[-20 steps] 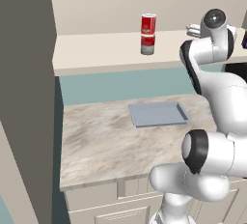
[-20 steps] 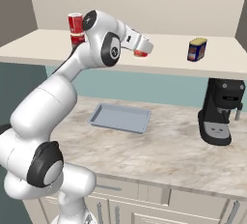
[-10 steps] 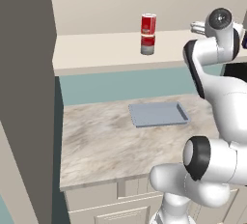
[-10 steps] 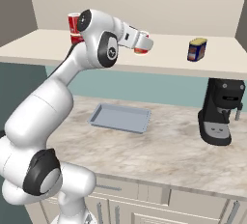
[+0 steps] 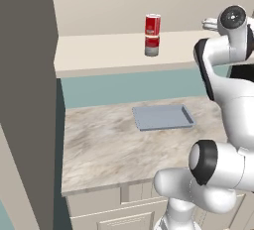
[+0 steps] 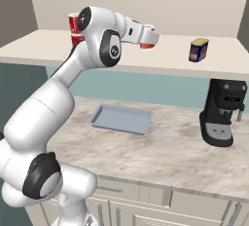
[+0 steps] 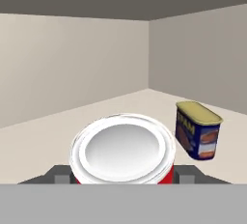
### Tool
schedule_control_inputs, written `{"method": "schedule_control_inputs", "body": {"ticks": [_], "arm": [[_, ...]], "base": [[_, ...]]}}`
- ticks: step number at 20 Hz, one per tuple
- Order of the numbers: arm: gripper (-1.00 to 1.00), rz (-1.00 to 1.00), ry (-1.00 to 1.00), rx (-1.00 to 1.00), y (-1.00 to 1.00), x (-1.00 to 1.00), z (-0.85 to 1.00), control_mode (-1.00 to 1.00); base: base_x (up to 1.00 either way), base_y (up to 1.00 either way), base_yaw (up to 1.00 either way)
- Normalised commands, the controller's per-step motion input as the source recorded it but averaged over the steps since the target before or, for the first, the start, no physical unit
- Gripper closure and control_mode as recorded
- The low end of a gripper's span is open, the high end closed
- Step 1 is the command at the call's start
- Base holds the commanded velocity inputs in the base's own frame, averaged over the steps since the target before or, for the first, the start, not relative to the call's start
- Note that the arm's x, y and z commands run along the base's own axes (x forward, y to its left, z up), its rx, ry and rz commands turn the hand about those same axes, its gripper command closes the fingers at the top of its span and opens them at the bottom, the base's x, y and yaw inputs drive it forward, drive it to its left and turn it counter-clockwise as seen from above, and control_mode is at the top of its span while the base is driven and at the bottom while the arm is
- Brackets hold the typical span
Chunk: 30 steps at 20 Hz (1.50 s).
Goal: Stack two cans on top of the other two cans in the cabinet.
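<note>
My gripper (image 6: 147, 37) is shut on a red can (image 6: 145, 45) with a white lid and holds it just above the cabinet shelf (image 6: 165, 66). In the hand view that can (image 7: 123, 148) sits between the fingertips (image 7: 185, 172), lid toward the camera. A dark blue can (image 6: 198, 49) with a yellow top stands on the shelf to the right; the hand view shows this blue can (image 7: 198, 130) ahead and to the right. At the left of the shelf (image 5: 109, 50) a red can with a white band (image 5: 152, 26) stands on a can with a grey lower half (image 5: 152, 49).
On the marble counter (image 5: 99, 144) below the shelf lies a grey tray (image 6: 120, 119). A black coffee machine (image 6: 221, 115) stands on the counter under the blue can. A dark tall panel (image 5: 25, 100) closes off the left side.
The gripper has carried the red can slightly up and to the right along the shelf. The stacked cans and the blue can have stayed put.
</note>
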Motion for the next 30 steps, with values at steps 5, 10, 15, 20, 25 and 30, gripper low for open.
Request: {"method": "schedule_control_inputs", "body": {"ticks": [5, 10, 15, 20, 25, 30], "arm": [[1.00, 0.00, 0.00, -0.05, -0.26, -0.15, 0.02, -1.00], [1.00, 0.00, -0.05, -0.03, -0.26, -0.13, 0.09, -1.00], [1.00, 0.00, -0.05, -0.03, -0.30, -0.05, 0.09, -1.00], [1.00, 0.00, -0.01, -0.02, -0.23, -0.01, 0.13, -1.00], [1.00, 0.00, 0.00, 0.00, -0.19, 0.00, 0.19, -1.00], [1.00, -0.01, 0.01, 0.00, -0.24, 0.00, 0.09, -1.00]], "base": [[0.00, 0.00, 0.00], [0.00, 0.00, 0.00], [0.00, 0.00, 0.00], [0.00, 0.00, 0.00], [0.00, 0.00, 0.00], [0.00, 0.00, 0.00]]}}
